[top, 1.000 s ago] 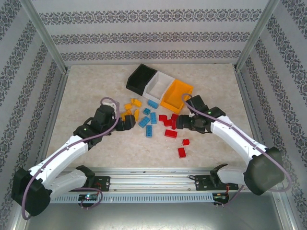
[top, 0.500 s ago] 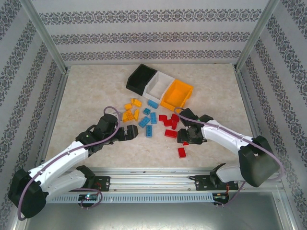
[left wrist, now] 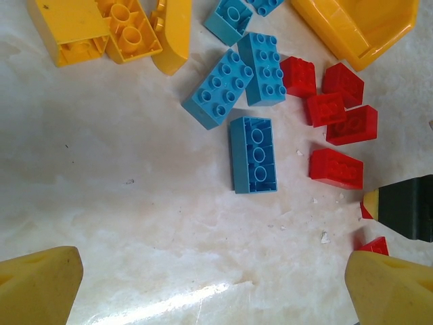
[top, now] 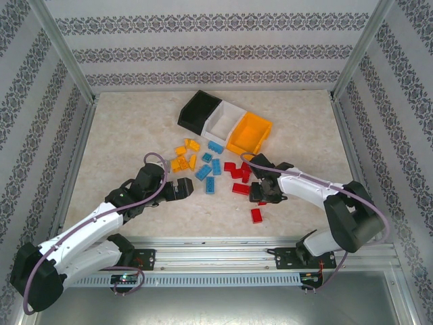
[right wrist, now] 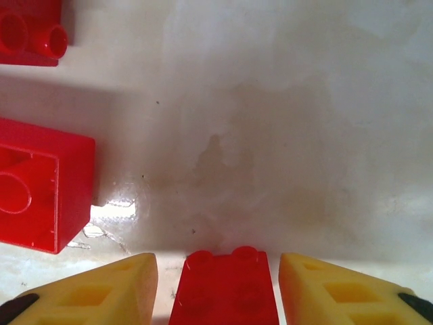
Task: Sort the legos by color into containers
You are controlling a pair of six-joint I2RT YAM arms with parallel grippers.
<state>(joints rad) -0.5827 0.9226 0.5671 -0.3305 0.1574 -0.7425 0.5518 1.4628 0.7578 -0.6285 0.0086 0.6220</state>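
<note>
Three joined bins stand at the back: black [top: 198, 110], white [top: 223, 120], orange-yellow [top: 252, 132]. Before them lie orange-yellow legos [top: 184, 157], light blue legos [top: 208, 169] and red legos [top: 237, 172]. My right gripper [top: 261, 196] is low over the table, open, with a small red brick [right wrist: 224, 288] between its yellow fingers [right wrist: 101, 294] and a gap on each side. My left gripper [top: 186, 187] hangs open over bare table, its fingertips [left wrist: 37, 284] wide apart, a little short of a blue brick [left wrist: 254, 154].
Another red brick [top: 257, 215] lies near the front, and a bigger red brick [right wrist: 40, 186] sits left of my right fingers. The right gripper's black body [left wrist: 406, 206] shows beside a red brick [left wrist: 336, 168]. Patterned walls enclose the table.
My right gripper has come away from the orange-yellow bin, toward the front, and dropped around a small red brick. My left gripper has drawn back from the orange-yellow legos.
</note>
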